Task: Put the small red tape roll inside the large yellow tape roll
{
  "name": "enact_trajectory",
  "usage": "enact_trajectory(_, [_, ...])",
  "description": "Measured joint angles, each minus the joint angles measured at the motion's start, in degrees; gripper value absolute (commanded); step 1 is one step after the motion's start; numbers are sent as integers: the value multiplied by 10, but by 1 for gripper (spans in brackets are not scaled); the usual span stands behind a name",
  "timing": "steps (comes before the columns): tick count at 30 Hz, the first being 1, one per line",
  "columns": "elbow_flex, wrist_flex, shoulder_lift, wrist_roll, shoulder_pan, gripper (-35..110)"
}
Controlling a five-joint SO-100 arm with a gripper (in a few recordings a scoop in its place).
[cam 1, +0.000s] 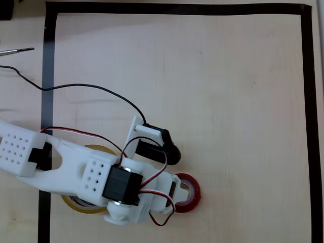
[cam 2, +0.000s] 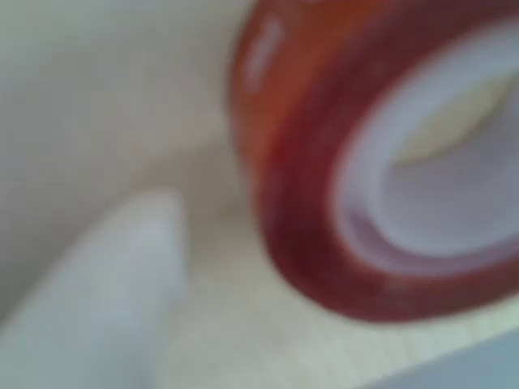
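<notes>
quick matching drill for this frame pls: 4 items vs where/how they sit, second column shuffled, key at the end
Items:
1. small red tape roll
2. large yellow tape roll
3. black tape border
4. black cable

Places/states:
A. frames the work area on the table
B. mostly hidden under the white arm, lower left of the overhead view
C. trails across the table from the left edge to the arm
D. flat on the table at the pincer, blurred close-up in the wrist view

Pairs: 1-D, 2-B, 3-A, 4-C

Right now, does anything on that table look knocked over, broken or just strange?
Nothing stands out. The small red tape roll lies flat by the gripper, and the large yellow tape roll lies flat, mostly hidden under the arm. A loose black cable trails across the table.
</notes>
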Motion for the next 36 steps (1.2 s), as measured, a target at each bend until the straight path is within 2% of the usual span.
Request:
enact_trajectory(7, [0, 0, -24, 0, 7, 26])
enact_trajectory(12, [-1, -2, -24, 0, 8, 0])
enact_trajectory(30, [0, -2, -18, -4, 4, 0])
enact_trajectory(36, [0, 0, 66, -12, -16, 0])
